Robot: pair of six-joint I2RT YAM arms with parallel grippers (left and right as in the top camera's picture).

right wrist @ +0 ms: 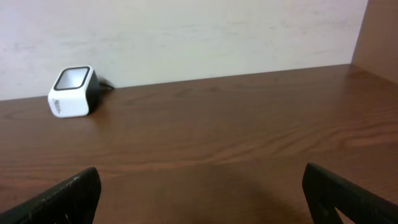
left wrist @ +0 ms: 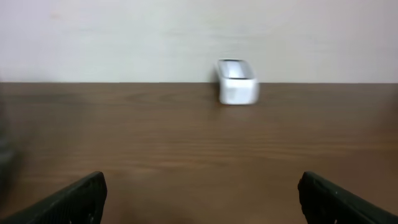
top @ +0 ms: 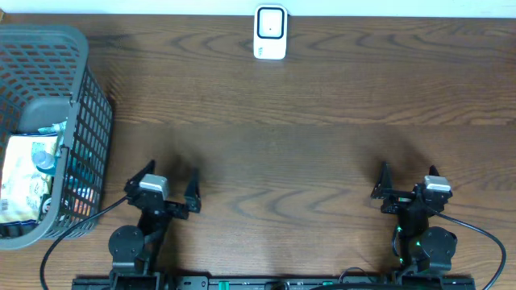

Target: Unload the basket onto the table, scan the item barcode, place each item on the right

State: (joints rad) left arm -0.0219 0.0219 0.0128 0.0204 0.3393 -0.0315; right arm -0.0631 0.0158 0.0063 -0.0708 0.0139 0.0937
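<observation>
White boxy barcode scanner (top: 270, 32) far centre, grey plastic mesh basket (top: 90, 105) w/ white packet (top: 24, 173) left, left gripper (top: 167, 182) & right gripper (top: 408, 184) near edge, fingers wide apart

Place: I see a test bench arranged like a shop checkout.
Scanner: a small white barcode scanner (top: 270, 32) stands at the top centre of the overhead frame, as at a till.
Basket: a grey mesh shopping basket (top: 93, 113) fills the left edge of the overhead frame, with packaged goods (top: 28, 173) inside it.
Table: a dark wood-grain table (top: 306, 153) covers the whole overhead frame.
Wall: in both wrist views I see a plain pale wall (left wrist: 124, 37) behind the far edge of the table.
Rig: my left arm (top: 141, 234) and right arm (top: 423, 238) sit on a black rail (top: 266, 283) at the bottom edge.
</observation>
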